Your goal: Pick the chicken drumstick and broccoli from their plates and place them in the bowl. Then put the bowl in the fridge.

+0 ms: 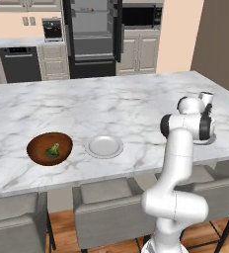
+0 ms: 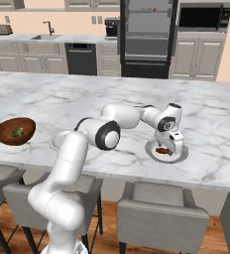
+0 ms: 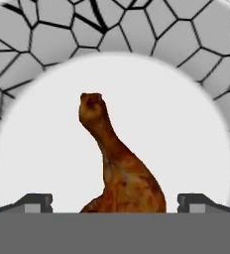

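The chicken drumstick (image 3: 118,166) lies on a pale plate (image 3: 186,124), its thick end low between my two finger tips. My gripper (image 3: 116,202) is open and straddles that thick end without touching it. From the right base view the gripper (image 2: 175,144) points down right over the drumstick (image 2: 162,150) on its plate (image 2: 182,155) near the island's front edge. The broccoli (image 1: 53,149) sits inside the dark wooden bowl (image 1: 35,143), far to the left. Beside the bowl lies the second plate (image 1: 104,147), bare. The black fridge (image 1: 93,37) stands open at the back.
Grey chairs (image 1: 106,207) line the marble island's near side. A black dishwasher (image 1: 19,63) is left of the fridge and a microwave (image 2: 202,16) is to its right. A wide stretch of marble (image 1: 111,104) separates the island's front from the fridge.
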You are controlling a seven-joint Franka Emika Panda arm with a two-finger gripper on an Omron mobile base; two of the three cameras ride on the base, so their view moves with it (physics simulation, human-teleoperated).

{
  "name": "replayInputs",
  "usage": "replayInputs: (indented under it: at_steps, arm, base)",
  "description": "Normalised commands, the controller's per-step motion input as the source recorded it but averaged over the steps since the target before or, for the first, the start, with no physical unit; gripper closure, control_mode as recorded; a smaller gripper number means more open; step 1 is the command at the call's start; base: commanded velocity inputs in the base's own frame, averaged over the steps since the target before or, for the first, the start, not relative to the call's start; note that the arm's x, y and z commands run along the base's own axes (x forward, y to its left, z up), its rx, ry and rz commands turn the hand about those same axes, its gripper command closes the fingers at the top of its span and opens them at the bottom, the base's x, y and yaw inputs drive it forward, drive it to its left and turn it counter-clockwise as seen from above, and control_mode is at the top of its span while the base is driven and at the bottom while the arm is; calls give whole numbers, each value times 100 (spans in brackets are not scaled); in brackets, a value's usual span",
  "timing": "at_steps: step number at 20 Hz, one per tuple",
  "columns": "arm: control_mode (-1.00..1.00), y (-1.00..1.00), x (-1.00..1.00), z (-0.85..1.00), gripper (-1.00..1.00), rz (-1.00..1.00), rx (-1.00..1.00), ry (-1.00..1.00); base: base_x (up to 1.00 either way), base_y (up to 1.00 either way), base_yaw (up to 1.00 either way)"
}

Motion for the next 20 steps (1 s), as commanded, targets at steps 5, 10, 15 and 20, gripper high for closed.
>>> replayInputs:
  at_steps: [5, 10, 15, 20]
  arm:
    - [-100, 1, 0, -24, -100, 0, 1, 0]
    - [-100, 6, -1, -27, 100, 0, 0, 0]
    - [-100, 1, 0, -21, 100, 0, 0, 1]
    - [-100, 10, -7, -36, 100, 0, 0, 1]
  base:
    - [0, 0, 0]
    - [0, 0, 0]
    - [0, 0, 0]
    - [0, 0, 0]
